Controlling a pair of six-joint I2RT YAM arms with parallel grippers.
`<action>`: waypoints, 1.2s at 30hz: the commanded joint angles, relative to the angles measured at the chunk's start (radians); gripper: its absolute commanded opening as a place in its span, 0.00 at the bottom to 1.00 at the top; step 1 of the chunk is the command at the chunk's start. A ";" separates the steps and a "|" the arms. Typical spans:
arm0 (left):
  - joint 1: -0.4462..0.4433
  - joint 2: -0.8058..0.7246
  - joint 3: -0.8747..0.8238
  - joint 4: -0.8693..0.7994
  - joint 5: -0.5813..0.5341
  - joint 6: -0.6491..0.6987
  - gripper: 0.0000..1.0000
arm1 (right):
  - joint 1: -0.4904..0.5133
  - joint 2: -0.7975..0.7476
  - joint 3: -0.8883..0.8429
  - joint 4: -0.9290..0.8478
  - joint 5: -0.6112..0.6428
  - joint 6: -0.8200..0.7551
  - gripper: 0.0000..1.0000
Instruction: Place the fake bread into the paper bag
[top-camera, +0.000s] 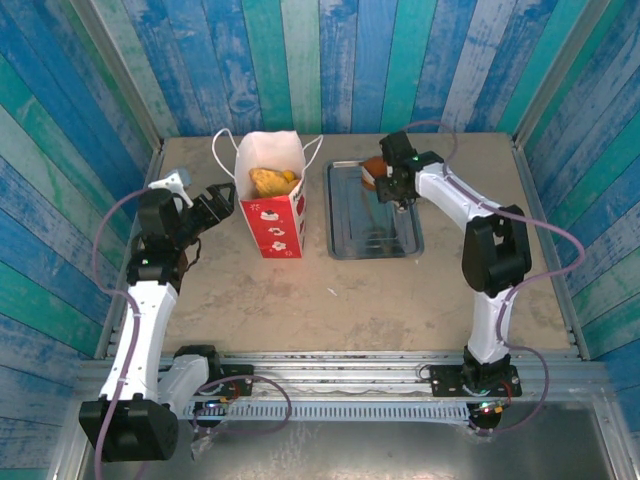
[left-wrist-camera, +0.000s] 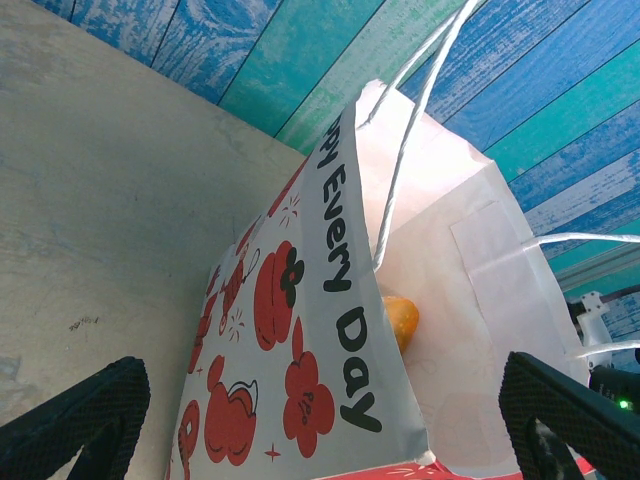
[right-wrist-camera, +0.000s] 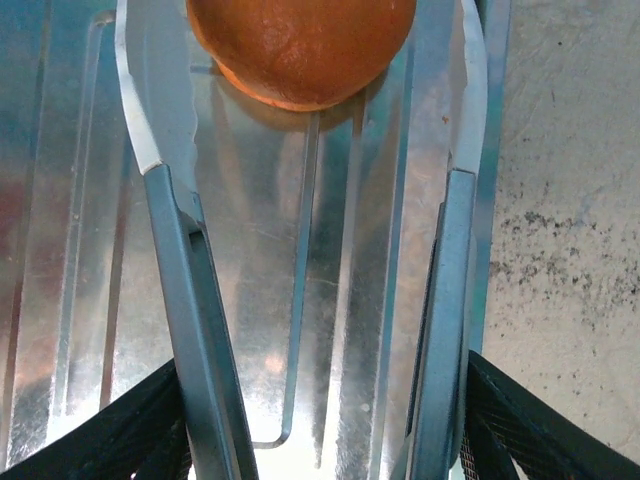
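R claw (right-wrist-camera: 320, 440) w/ tongs (right-wrist-camera: 172, 240) astride bun (right-wrist-camera: 300, 45), tray (right-wrist-camera: 262, 260)

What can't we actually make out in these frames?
- Top view: count of bread in the paper bag; its walls hide all but the top pieces.
- Right wrist view: the bun is cut off by the top edge, so whether the tongs tips grip it is unclear.
- Left wrist view: the bag's printed side hides its contents, bar one orange piece.
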 joint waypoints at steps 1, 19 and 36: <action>0.004 0.003 0.029 -0.017 -0.004 0.015 0.94 | -0.006 0.034 0.049 0.003 -0.001 -0.015 0.67; 0.003 0.015 0.051 -0.040 -0.005 0.013 0.94 | -0.011 0.170 0.176 -0.046 0.023 -0.034 0.68; 0.003 0.037 0.084 -0.053 0.070 0.001 0.94 | -0.010 -0.074 0.052 -0.041 0.041 -0.023 0.50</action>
